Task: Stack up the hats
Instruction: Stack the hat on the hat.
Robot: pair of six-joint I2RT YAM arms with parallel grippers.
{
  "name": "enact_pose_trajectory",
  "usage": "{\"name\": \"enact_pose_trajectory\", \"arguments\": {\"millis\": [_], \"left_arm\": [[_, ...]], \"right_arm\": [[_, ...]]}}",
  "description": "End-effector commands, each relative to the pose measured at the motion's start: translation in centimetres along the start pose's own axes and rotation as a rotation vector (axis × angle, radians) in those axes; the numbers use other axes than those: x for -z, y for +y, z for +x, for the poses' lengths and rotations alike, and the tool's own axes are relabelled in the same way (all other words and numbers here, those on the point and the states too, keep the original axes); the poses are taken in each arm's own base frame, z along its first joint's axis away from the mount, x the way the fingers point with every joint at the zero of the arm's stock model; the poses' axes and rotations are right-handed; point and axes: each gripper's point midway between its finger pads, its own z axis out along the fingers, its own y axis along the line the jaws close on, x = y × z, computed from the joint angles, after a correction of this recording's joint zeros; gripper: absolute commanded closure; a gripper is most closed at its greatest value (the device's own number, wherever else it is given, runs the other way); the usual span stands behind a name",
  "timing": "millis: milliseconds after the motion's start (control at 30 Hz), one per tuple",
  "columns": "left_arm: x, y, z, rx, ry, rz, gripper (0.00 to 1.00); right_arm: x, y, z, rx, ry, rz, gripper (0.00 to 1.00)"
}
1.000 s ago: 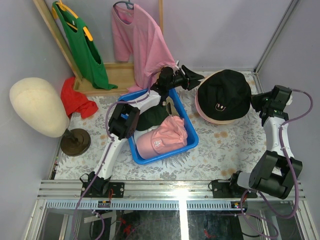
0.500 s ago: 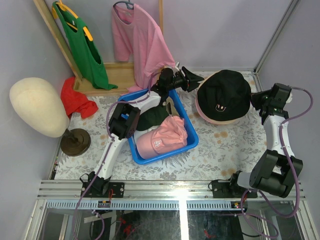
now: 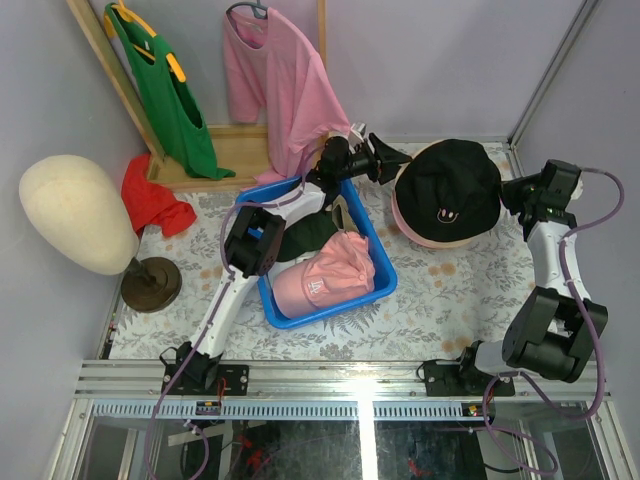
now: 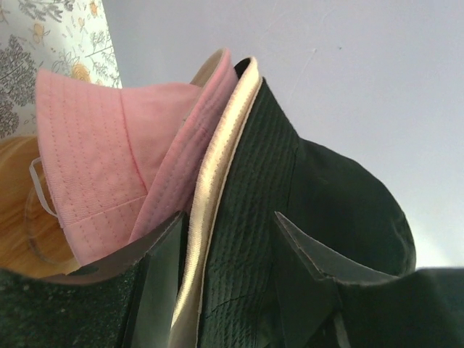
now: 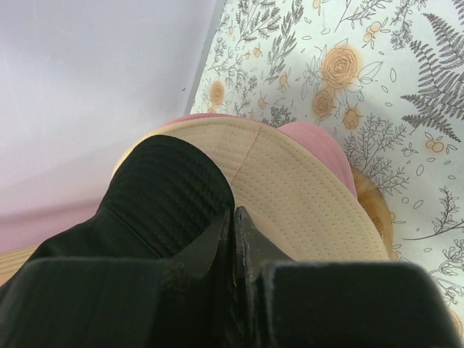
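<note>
Lavender walls, floral-print bench (image 3: 450, 290). The black bucket hat (image 3: 448, 185) sits on top of the pink bucket hat (image 3: 425, 240) at far right of the bench. Step looks like squaring up that two-hat stack.

The left gripper (image 3: 397, 157) is about half open. Its fingers (image 4: 156, 290) straddle the black hat's cream-lined brim without clamping it. The right gripper (image 3: 510, 195) is at the opposite brim edge with jaws pressed together; can't tell if fabric is pinched.

Next move probably: let go, then reach into the blue bin (image 3: 385, 270) for the pink cap (image 3: 325, 275) or dark green cap (image 3: 300, 238).

Writing: pink cap has a white logo, too small to read. The black hat has a small pink smiley.
</note>
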Motion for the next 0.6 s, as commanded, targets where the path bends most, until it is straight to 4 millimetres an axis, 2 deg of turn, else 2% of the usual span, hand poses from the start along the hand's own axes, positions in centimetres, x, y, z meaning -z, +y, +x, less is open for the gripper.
{"name": "enact_pose_trajectory", "arguments": {"millis": [0,367,567], "left_arm": [[0.0,-1.5,1.0,-0.031,0.064,0.076,0.52],[0.3,-2.6,1.7,-0.026,0.107,0.17,0.53],[0.3,-2.3,2.1,-0.026,0.13,0.178,0.64]], "right_arm": [[0.3,3.8,-1.5,0.019,-0.053,-0.089,0.99],[-0.5,4.8,-0.7,0.04,-0.038,-0.091,0.99],[-0.9,5.1,-0.5,0.039,-0.032,-0.091,0.99]]}}
